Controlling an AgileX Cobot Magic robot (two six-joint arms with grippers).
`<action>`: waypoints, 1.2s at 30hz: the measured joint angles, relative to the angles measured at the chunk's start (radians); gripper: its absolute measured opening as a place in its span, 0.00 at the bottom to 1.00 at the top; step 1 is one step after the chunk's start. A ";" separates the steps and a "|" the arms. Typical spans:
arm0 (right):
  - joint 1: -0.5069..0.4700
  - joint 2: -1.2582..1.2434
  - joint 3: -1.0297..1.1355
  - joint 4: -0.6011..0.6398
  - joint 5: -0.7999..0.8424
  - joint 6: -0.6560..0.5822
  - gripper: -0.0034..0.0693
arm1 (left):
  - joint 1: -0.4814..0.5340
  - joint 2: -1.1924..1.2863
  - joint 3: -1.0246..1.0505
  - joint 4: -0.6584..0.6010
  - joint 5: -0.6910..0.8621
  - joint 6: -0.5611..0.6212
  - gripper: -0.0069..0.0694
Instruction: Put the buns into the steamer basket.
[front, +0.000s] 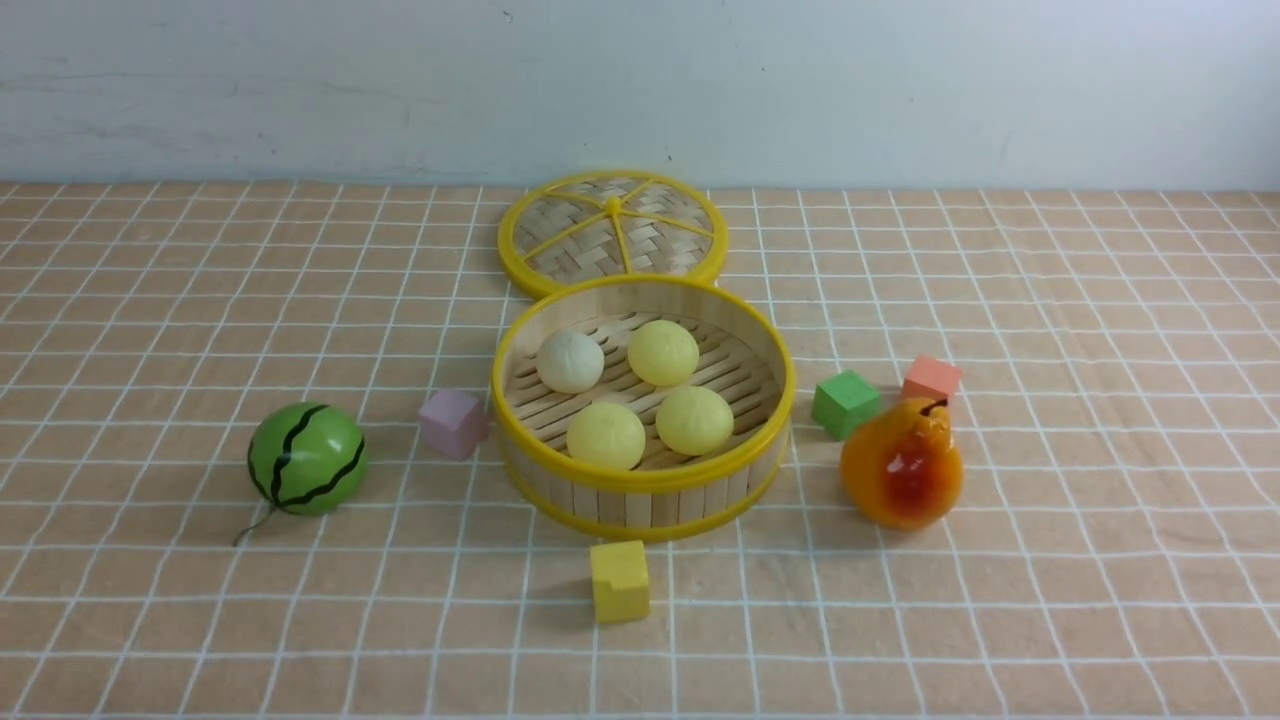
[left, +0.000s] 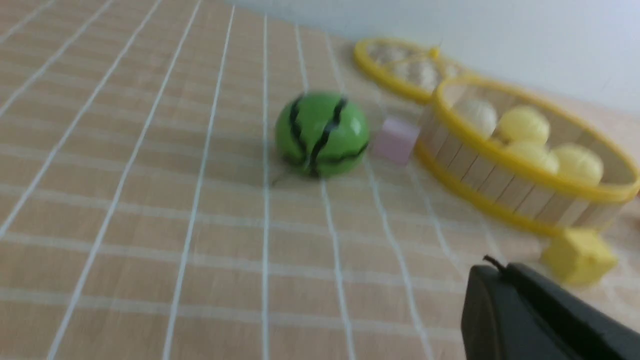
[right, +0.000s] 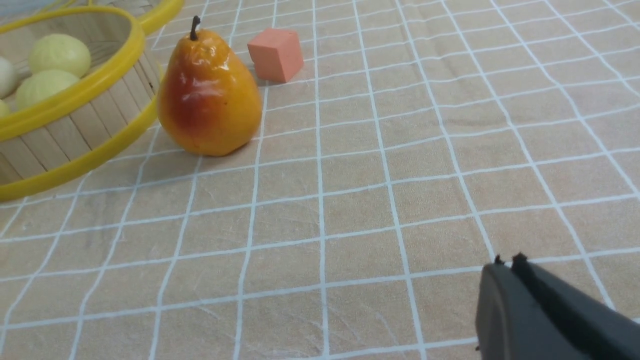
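Nearest the robot in the front view, a yellow cube (front: 619, 581) sits on the checked tablecloth (front: 1050, 600), just in front of the steamer basket (front: 640, 500).

Neither arm shows in the front view. In the left wrist view, the left gripper (left: 492, 267) appears at the frame edge with its jaws together, holding nothing, above bare cloth. In the right wrist view, the right gripper (right: 507, 262) is likewise closed and empty, well apart from the pear (right: 207, 95).

In the middle row, from left to right: a watermelon ball (front: 306, 458), a pale purple cube (front: 452, 422) just beside the basket's left wall, the steamer basket, a green cube (front: 846, 402) and the orange-yellow pear, standing upright. A salmon cube (front: 931, 379) lies just behind the pear.

All four buns rest on the slatted floor inside the steamer basket: two pale yellow buns at the front (front: 606, 435) (front: 694, 420), an off-white bun (front: 570, 361) at rear left, and a pale yellow bun (front: 663, 352) at rear right.

Behind the basket, the flat woven lid (front: 612, 232) lies on the cloth, its near edge hidden by the basket's rim. A pale wall (front: 900, 90) closes the scene.
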 joint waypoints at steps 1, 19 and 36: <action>0.000 0.000 0.000 0.000 0.000 0.000 0.06 | 0.007 -0.012 0.002 0.005 0.058 0.000 0.07; 0.000 0.000 0.000 0.000 0.000 0.001 0.09 | 0.010 -0.017 0.003 0.000 0.101 -0.022 0.07; 0.000 0.000 0.000 0.000 0.000 0.001 0.12 | 0.010 -0.017 0.003 0.000 0.101 -0.022 0.07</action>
